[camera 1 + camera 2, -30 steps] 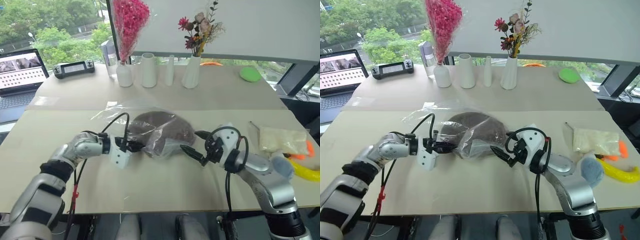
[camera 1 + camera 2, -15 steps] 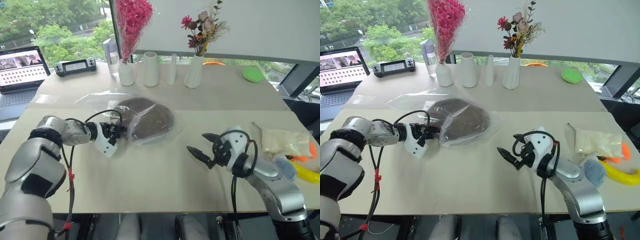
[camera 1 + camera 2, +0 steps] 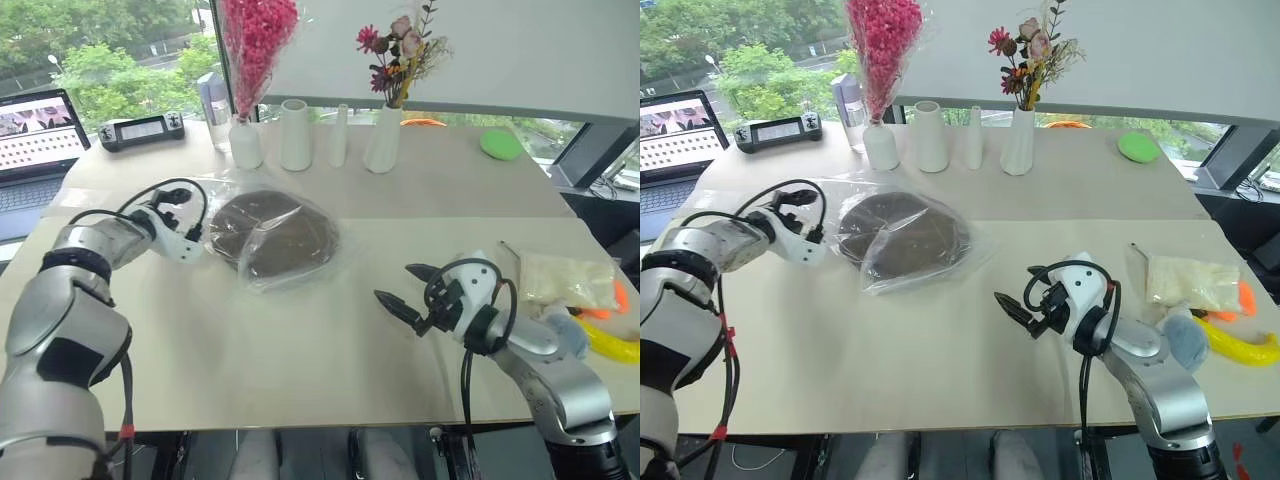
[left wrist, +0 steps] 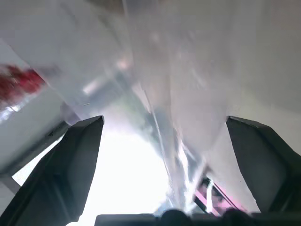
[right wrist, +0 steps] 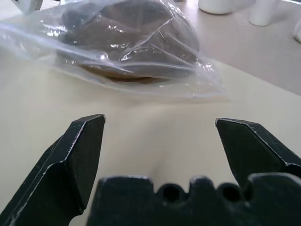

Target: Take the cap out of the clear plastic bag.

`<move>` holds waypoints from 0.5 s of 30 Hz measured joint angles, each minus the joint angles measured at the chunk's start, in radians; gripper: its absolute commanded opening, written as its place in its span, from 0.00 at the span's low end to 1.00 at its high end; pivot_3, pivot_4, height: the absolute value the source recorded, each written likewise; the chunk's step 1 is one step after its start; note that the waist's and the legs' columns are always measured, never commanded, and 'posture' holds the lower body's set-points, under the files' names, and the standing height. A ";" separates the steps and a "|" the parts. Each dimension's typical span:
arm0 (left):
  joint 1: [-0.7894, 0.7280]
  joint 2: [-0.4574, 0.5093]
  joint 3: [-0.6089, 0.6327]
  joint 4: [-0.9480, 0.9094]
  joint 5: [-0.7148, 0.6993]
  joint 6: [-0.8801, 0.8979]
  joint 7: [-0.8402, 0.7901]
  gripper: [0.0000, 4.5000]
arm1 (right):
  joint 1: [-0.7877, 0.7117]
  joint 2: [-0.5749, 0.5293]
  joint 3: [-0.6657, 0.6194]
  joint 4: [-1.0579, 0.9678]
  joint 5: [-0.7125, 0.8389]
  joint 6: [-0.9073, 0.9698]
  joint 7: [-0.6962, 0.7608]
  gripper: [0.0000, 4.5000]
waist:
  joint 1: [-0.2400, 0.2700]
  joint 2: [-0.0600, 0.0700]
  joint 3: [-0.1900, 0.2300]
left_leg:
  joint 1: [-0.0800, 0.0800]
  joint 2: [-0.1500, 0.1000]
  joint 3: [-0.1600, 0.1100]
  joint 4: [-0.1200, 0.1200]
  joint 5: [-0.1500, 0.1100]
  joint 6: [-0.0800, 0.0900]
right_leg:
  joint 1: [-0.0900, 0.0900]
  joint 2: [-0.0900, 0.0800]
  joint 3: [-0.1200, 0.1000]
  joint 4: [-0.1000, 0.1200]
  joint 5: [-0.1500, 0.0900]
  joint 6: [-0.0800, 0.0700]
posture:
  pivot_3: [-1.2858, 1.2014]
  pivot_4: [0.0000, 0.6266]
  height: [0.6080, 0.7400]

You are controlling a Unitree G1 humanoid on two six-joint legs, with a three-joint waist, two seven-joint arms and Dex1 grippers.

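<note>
**Cap still sealed in the bag; removal not yet begun**

The pale surface (image 3: pixel 330 350) carries everything, and the clear plastic bag (image 3: pixel 262 232) lies flat on it, left of centre and just in front of the row of white vases (image 3: pixel 296 137). The dark brown cap (image 3: pixel 268 228) sits wholly inside that bag, with wrinkled film draped over its top; no part of it shows outside the plastic. Judged from this, 0 of the task's real work is finished: the bag has to be opened or held and the cap drawn out.

The left gripper (image 3: pixel 181 215) hangs at the bag's left edge, beside it, and its jaws are spread wide with nothing between them; its wrist camera looks along crinkled film close ahead. I cannot tell whether a fingertip touches the plastic. The right gripper (image 3: pixel 410 290) hovers well apart from the bag, on the right half of the surface, jaws also released and empty, aimed toward the bag, which its wrist camera shows lying ahead.

A smaller bag of pale contents (image 3: pixel 558 280) and a green rounded object (image 3: pixel 499 147) lie off to the right, away from the work.

What is left, by my reading: 1 gripper pins or pinches the film, the other reaches the cap.
</note>
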 measured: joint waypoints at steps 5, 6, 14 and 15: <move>0.095 -0.013 0.374 -0.006 -0.428 -0.086 -0.373 0.99 | -0.021 0.003 0.020 0.018 0.000 0.000 0.012 1.00 | 0.009 -0.002 0.001 | -0.002 0.000 -0.001 0.001 0.000 0.000 | 0.000 0.000 -0.001 0.000 0.002 -0.003 | 0.52 0.24 1.00; 0.108 -0.025 0.440 -0.018 -0.515 -0.116 -0.451 0.99 | -0.022 0.003 0.020 0.022 0.000 0.000 0.016 1.00 | 0.011 -0.002 0.001 | -0.002 0.000 0.000 0.001 0.000 0.000 | 0.000 -0.001 -0.001 0.000 0.002 -0.004 | 0.52 0.24 1.00; 0.274 -0.172 0.704 -0.832 -1.239 0.156 -1.063 0.99 | -0.031 0.005 0.052 0.048 0.000 0.000 0.063 1.00 | 0.001 -0.002 0.001 | -0.003 0.000 -0.001 0.007 0.000 0.000 | 0.002 0.000 0.001 0.002 0.006 -0.006 | 0.52 0.24 1.00; 0.305 -0.171 0.705 -0.993 -1.306 0.287 -1.089 0.99 | -0.033 0.007 0.060 0.054 0.000 0.000 0.069 1.00 | -0.009 -0.002 0.001 | -0.001 0.000 -0.001 0.007 0.000 0.001 | 0.003 0.000 0.002 0.003 0.006 -0.005 | 0.52 0.24 1.00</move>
